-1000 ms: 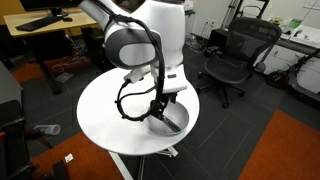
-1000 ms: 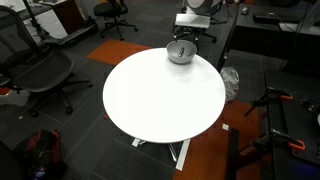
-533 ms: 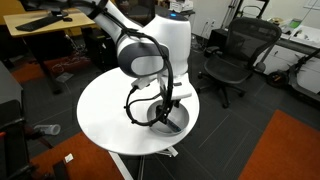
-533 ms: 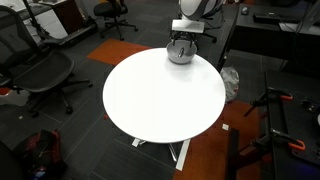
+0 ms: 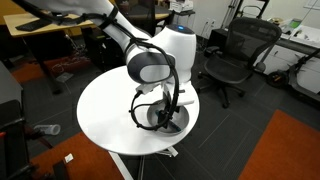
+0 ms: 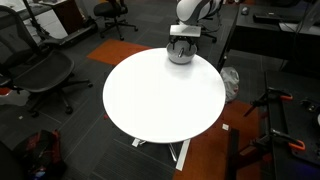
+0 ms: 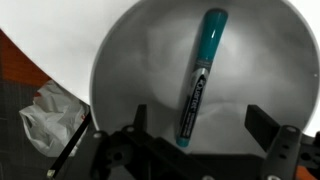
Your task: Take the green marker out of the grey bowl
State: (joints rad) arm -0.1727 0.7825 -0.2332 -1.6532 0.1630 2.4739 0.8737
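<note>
The grey bowl fills the wrist view, shiny and pale inside. The green marker lies in it, teal with dark print, running from the upper right down to the bottom middle. My gripper is open; its two dark fingers stand apart on either side of the marker's lower end, just above the bowl. In both exterior views the gripper hangs over the bowl at the round white table's edge, and the marker shows in the bowl.
The round white table bears the bowl near its rim. Office chairs and desks stand around it. A crumpled white bag lies on the floor beyond the table edge.
The arm has lowered and shifted a little toward the bowl, bringing the gripper closer over it. The bowl has not moved.
</note>
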